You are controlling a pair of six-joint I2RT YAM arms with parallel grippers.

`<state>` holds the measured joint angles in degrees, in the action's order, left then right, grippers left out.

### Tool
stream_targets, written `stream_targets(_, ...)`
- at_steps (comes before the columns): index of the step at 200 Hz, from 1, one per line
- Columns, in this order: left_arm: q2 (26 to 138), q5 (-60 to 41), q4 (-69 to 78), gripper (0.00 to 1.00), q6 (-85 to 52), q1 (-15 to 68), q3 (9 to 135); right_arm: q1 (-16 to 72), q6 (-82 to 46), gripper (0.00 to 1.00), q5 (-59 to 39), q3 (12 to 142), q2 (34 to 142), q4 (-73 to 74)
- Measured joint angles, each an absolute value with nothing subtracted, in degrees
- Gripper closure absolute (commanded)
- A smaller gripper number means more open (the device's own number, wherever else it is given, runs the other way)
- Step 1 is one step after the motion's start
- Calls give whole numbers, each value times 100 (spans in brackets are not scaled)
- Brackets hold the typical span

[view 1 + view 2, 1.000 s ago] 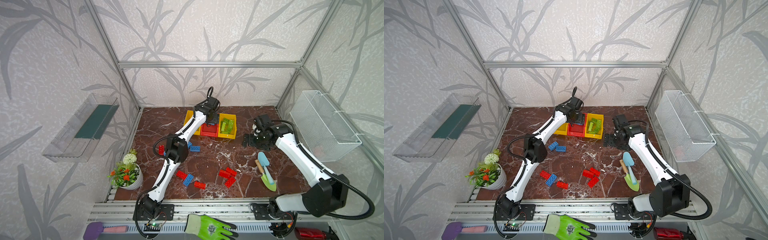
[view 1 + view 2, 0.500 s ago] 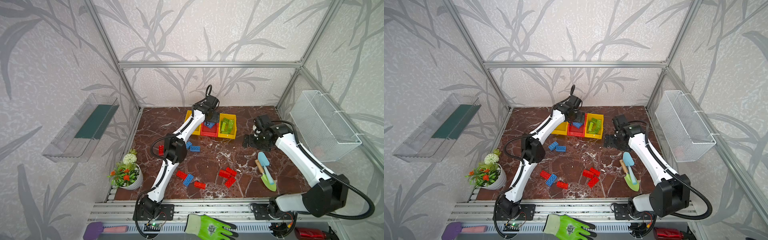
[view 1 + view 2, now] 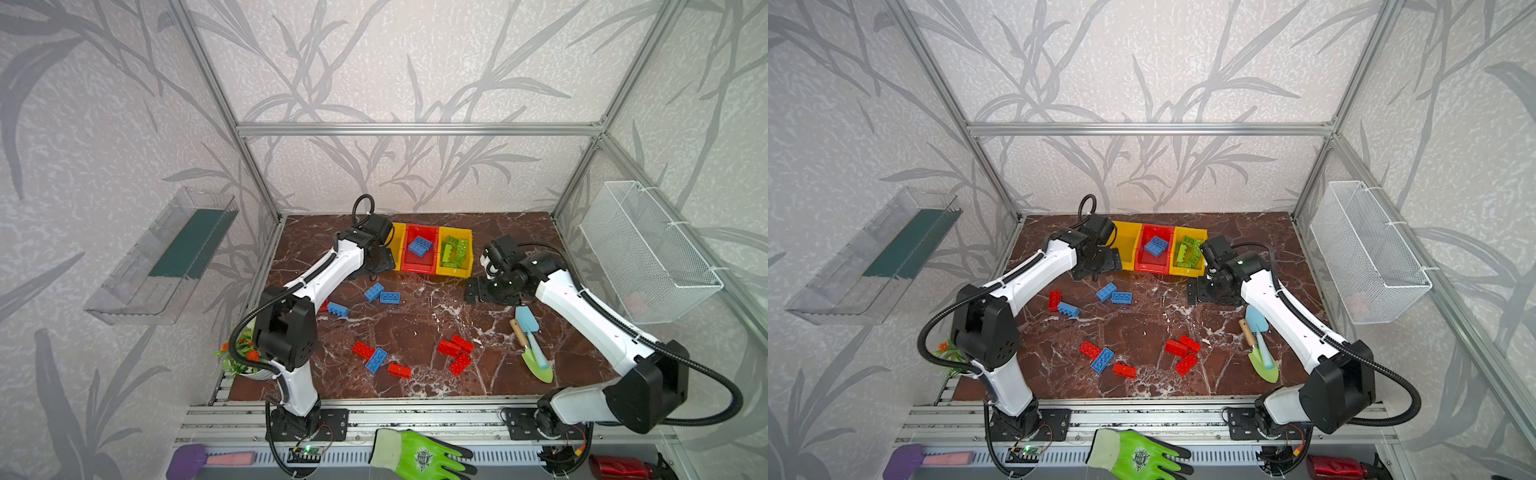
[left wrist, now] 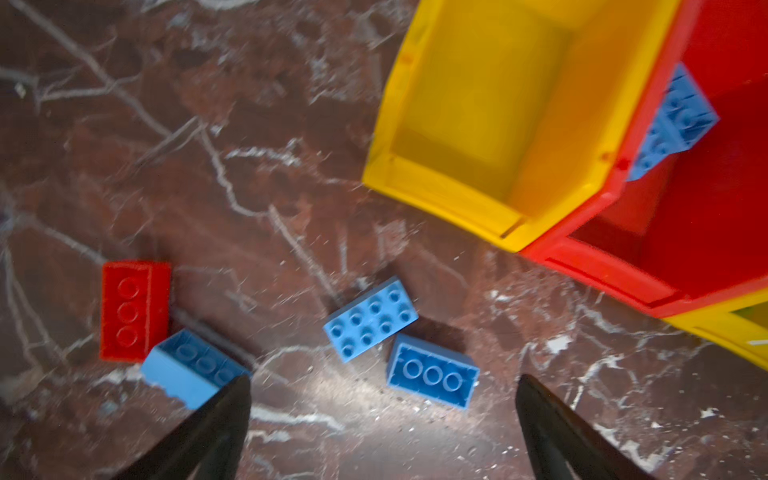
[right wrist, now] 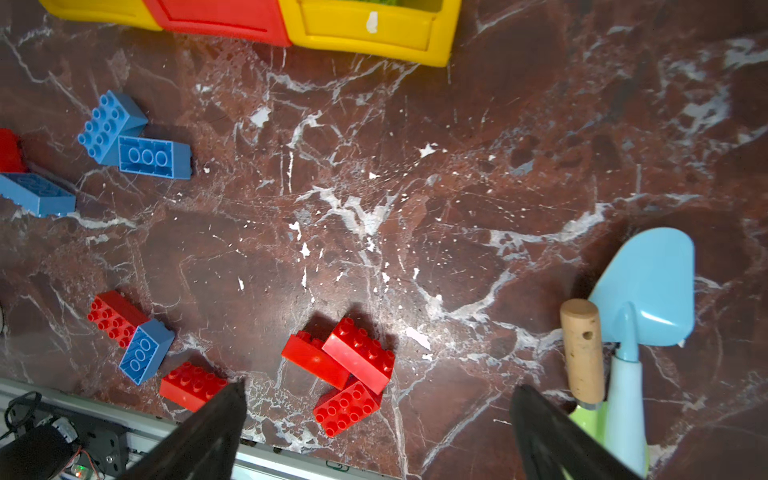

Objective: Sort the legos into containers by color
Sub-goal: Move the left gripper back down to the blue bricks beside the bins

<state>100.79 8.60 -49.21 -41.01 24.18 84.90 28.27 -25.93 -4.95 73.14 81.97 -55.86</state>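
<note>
Your left gripper (image 4: 383, 384) stands wide open and holds nothing. Two blue legos (image 4: 371, 318) lie on the marble top (image 4: 249, 166) just ahead of the gap between its jaws, and a third blue lego (image 4: 191, 368) sits by one finger, beside a red lego (image 4: 134, 309). The containers (image 4: 440, 195) sit further ahead, off to one side. Your right gripper (image 5: 379, 387) is just as wide and empty, with three red bricks (image 5: 353, 361) clustered ahead between its jaws.

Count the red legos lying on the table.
6. One red lego beside a blue brick near the left arm; two flanking another blue brick up front; three clustered centre-right. That arm may hide more.
</note>
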Motion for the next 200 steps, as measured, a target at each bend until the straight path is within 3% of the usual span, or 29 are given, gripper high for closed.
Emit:
stream_targets(89,8160,827,-4674,1,-5470,2383,6361,3876,-2620,1,-611,7609,8785,-5535)
stream_targets(134,8414,703,-4456,1,-5815,2383,6331,3977,-2783,1,-537,7271,8335,-5498)
stream_targets(200,9843,443,-4084,1,-5857,2383,7157,3977,-2921,1,-279,7087,7894,-5535)
